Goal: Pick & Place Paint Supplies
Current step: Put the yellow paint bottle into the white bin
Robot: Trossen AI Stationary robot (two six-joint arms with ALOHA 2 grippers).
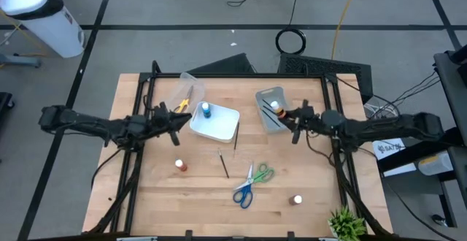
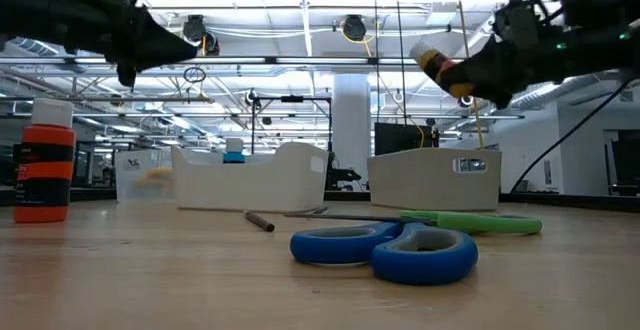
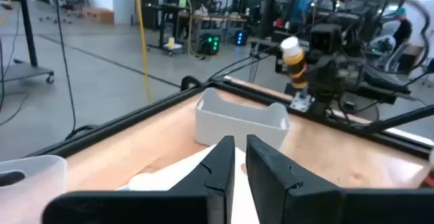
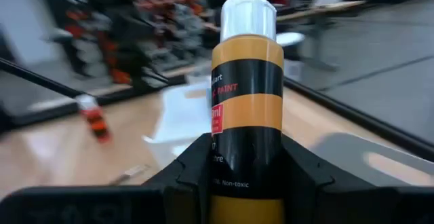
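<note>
table [image 1: 306, 204]: pale wooden boards, dark metal frame along the edges.
white bin [image 1: 222, 128]: square, shallow, smooth plastic; holds a blue bottle with a white cap [image 1: 206, 109]; a thin dark paintbrush [image 1: 236, 135] lies along its side.
grey bin [image 1: 268, 95]: rectangular, beside the right gripper; dark brushes inside, hard to make out.
clear bin [image 1: 182, 88]: see-through plastic, behind the left gripper; something yellow inside, blurred.
right gripper [image 4: 245, 159]: raised over the grey bin's edge, jaws clamped on the ochre paint bottle [image 4: 245, 108], a round bottle with a black label and white cap, upright in the fingers.
left gripper [image 3: 241, 163]: raised beside the white bin, jaws nearly together, nothing between them.
scissors: blue-handled pair [image 1: 242, 193] and green-handled pair [image 1: 260, 173] crossed on the table's front half.
loose brush [image 1: 224, 163]: thin, dark, on bare wood.
red-orange bottle [image 1: 180, 166]: standing front left.
small bottle [image 1: 297, 199]: front right, colour hard to tell.
</note>
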